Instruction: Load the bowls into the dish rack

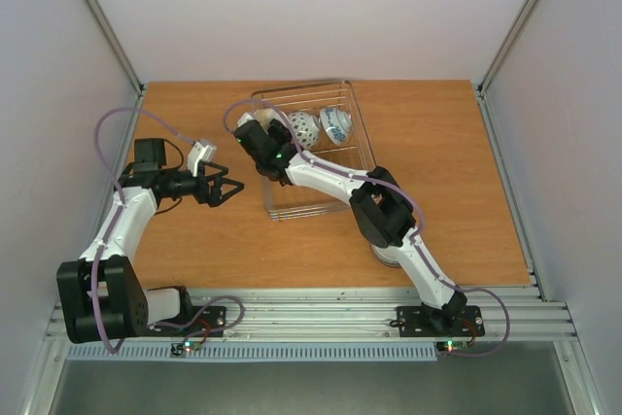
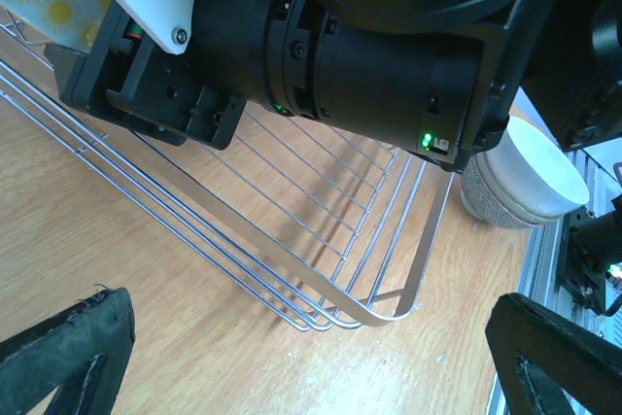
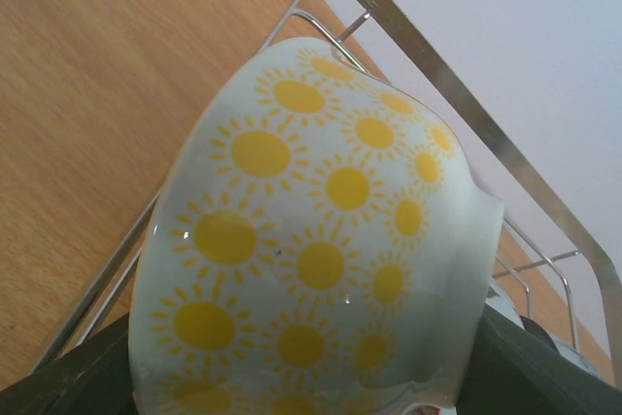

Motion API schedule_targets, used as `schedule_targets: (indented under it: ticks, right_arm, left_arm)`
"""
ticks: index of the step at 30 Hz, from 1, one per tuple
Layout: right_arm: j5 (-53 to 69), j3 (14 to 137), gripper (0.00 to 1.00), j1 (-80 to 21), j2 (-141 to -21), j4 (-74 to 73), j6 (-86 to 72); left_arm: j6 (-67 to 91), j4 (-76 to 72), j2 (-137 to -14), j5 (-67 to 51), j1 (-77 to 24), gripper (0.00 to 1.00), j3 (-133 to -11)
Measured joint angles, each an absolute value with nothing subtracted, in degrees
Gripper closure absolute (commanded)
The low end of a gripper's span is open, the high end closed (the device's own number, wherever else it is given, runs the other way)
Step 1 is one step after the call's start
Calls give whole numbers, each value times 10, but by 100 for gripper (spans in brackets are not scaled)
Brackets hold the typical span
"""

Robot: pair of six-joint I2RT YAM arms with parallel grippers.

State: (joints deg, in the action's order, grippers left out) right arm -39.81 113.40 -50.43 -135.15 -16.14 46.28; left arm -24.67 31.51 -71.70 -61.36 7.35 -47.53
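The wire dish rack [image 1: 362,143] stands mid-table. A dark-dotted white bowl [image 1: 303,128] and a blue-and-white bowl [image 1: 336,123] stand on edge in its far end. My right gripper [image 1: 258,138] is at the rack's far left corner, shut on a pale bowl with yellow sun dots [image 3: 321,240]. This bowl [image 1: 252,121] is tilted over the rack's rim [image 3: 466,94]. My left gripper [image 1: 233,189] is open and empty, left of the rack, high over the table near the rack's near corner [image 2: 389,308]. The sun bowl's edge shows in the left wrist view [image 2: 44,2].
A white bowl nested in a grey textured bowl [image 2: 530,177] stands on the table right of the rack's near end, mostly hidden under my right arm's elbow [image 1: 384,206] in the top view. Grey walls enclose the table.
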Motion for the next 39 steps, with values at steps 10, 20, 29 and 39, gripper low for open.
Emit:
schedule_targets:
  ticks: [10,20,29,39]
  right_arm:
    - [-386,1158,11,-493,-1367,-172,434]
    - [-364,1147,1,-481,-1361,-161,409]
    - [-287,1006,1,-481,-1264,-147,368]
    - [-178,850,7,-489,-1049,-142,248]
  left_arm:
    - [-260,324,-717,-621,74,1,-475]
    - [-266,328,-717,-623,74,1,-475]
    - [-269,328,-717,-625,74,1,-475]
    - [-270,328,-717,-607,51,1,-475]
